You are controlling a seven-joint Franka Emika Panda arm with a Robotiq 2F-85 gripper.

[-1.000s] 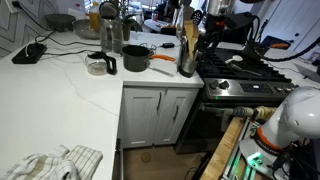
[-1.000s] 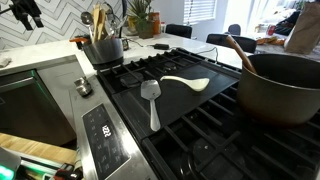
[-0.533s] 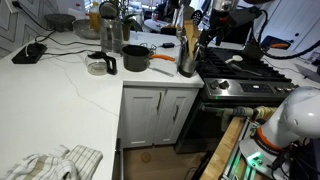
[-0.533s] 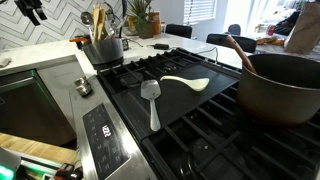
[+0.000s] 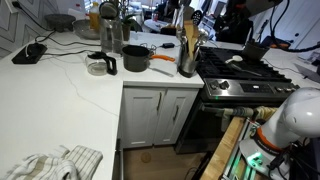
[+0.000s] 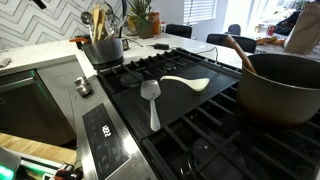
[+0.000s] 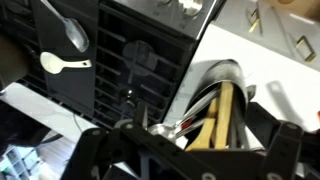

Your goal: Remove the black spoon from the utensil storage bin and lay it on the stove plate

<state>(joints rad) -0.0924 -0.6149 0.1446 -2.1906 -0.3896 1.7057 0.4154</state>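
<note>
The utensil storage bin (image 5: 187, 62) is a dark grey crock on the white counter beside the stove, also in the other exterior view (image 6: 106, 48). Wooden spoons (image 7: 222, 115) and dark utensils stick out of it. I can single out the black spoon among them. The stove plate (image 6: 190, 110) is a black gas cooktop with iron grates, also in the wrist view (image 7: 125, 60). My gripper (image 7: 190, 152) hangs open and empty high and to the side of the bin. It shows up and to the right of the bin in an exterior view (image 5: 227, 27).
A grey spatula (image 6: 151, 96) and a white spoon (image 6: 187, 82) lie on the cooktop. A big dark pot (image 6: 282, 85) with a wooden spoon stands on a burner. A squat black pot (image 5: 137, 58) and a glass jug (image 5: 100, 65) stand on the counter.
The arm has risen: in an exterior view the gripper has slid up out of the top left corner. Bin and utensils have not moved.
</note>
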